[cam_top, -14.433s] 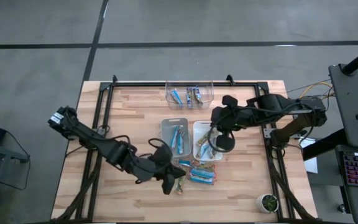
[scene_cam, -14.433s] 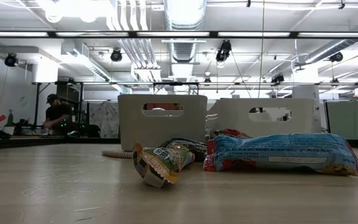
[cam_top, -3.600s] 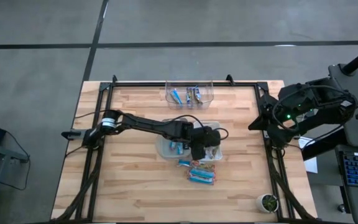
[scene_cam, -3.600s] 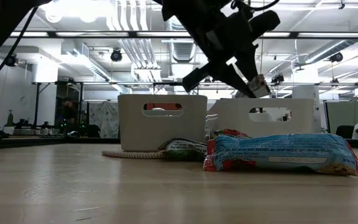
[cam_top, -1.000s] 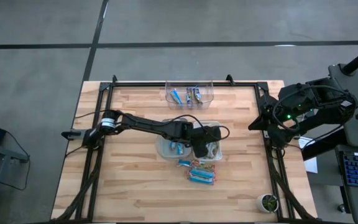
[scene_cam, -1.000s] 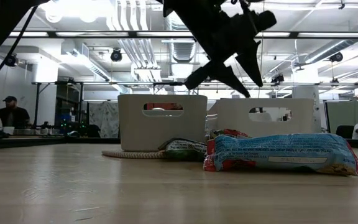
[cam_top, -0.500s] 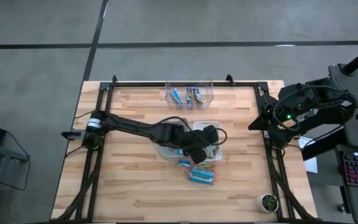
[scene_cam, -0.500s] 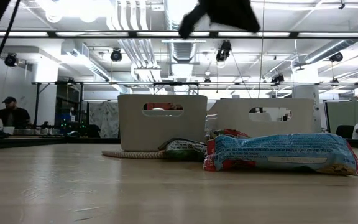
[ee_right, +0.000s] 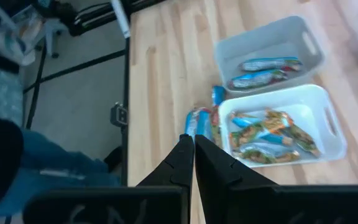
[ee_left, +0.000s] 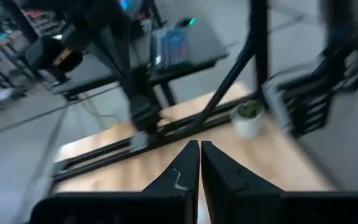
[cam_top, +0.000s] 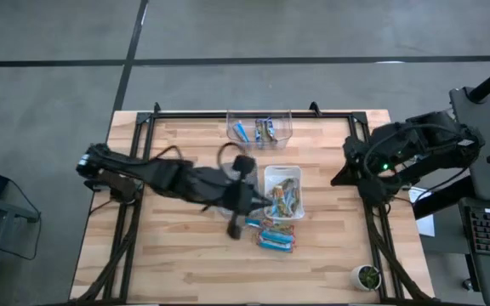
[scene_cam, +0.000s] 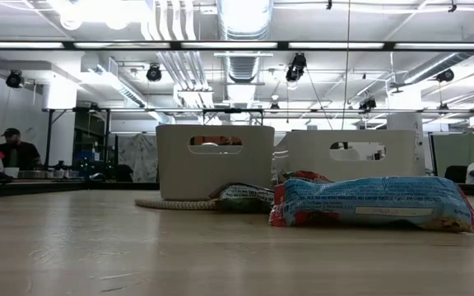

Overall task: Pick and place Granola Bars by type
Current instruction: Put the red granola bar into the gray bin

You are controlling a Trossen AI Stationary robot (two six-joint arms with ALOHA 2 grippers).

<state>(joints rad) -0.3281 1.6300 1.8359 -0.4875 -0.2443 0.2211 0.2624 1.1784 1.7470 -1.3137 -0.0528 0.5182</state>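
Granola Bars lie sorted in bins. Blue bars lie in the grey bin; greenish-gold bars fill the white bin. A clear bin at the far edge holds both kinds. Loose bars lie on the table just near of the bins; the low view shows a blue one and a green one. My left gripper is shut and empty, blurred, above the table left of the loose bars. My right gripper is shut and empty, high at the table's right edge.
The table's black frame rails run along its edges. A small potted plant stands at the near right corner. My left arm covers most of the grey bin in the high view. Bare wood lies left of and near the bars.
My left gripper has risen from above the white bin, out of the low view, and swung up to face the table's right edge, turning fast enough to blur. My right arm has drawn back toward the table's right edge. A greenish-gold bar has moved from the table to the white bin.
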